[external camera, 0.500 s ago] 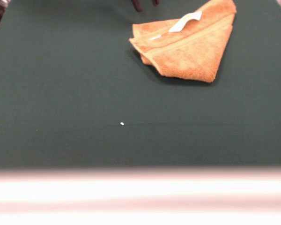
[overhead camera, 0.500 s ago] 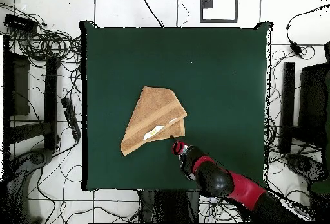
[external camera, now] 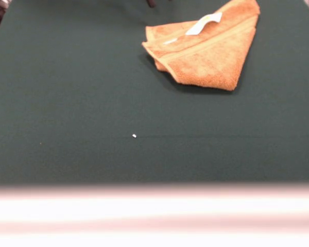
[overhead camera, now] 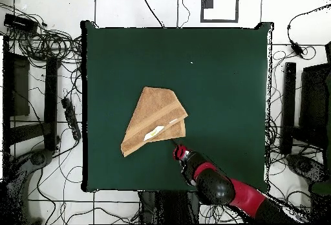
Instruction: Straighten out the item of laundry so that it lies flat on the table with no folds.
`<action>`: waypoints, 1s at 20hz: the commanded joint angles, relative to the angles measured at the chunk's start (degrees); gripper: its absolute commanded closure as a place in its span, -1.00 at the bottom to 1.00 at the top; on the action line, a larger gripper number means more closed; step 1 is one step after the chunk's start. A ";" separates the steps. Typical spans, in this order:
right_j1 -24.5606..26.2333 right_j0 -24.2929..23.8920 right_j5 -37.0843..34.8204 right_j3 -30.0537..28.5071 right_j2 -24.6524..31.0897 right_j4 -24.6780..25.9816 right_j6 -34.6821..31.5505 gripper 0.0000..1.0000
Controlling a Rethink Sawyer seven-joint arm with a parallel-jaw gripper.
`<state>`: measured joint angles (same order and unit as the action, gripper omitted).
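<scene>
The orange-tan towel (external camera: 206,51) lies folded into a rough triangle on the dark green table (external camera: 67,103), at the far right in the front view. Its layers overlap and its border band runs slantwise. Its white label (external camera: 203,23) lies on top near the far edge. From overhead, the towel (overhead camera: 155,122) sits left of the table's (overhead camera: 220,74) middle, towards the robot's side. My gripper (overhead camera: 176,146) hovers just off the towel's near right corner and holds nothing. In the front view only a dark tip of the gripper (external camera: 151,2) shows at the top edge.
A tiny white speck (external camera: 134,136) lies on the cloth, also visible from overhead (overhead camera: 191,62). The table's pale front edge (external camera: 154,211) crosses the bottom of the front view. Cables and dark equipment (overhead camera: 45,74) lie on the floor around the table.
My gripper has drawn back a little from the towel toward the robot's base, and its tips have almost left the front view's top edge. The towel has not moved.
</scene>
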<state>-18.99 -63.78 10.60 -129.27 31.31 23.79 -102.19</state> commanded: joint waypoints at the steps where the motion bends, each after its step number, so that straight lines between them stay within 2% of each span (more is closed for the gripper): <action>1: -0.20 1.60 2.67 1.48 -0.17 0.21 -9.45 -1.00; 20: -0.72 1.41 2.49 1.39 0.24 0.10 -9.07 -1.00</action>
<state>-18.97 -63.82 11.14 -130.33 31.09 23.81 -102.19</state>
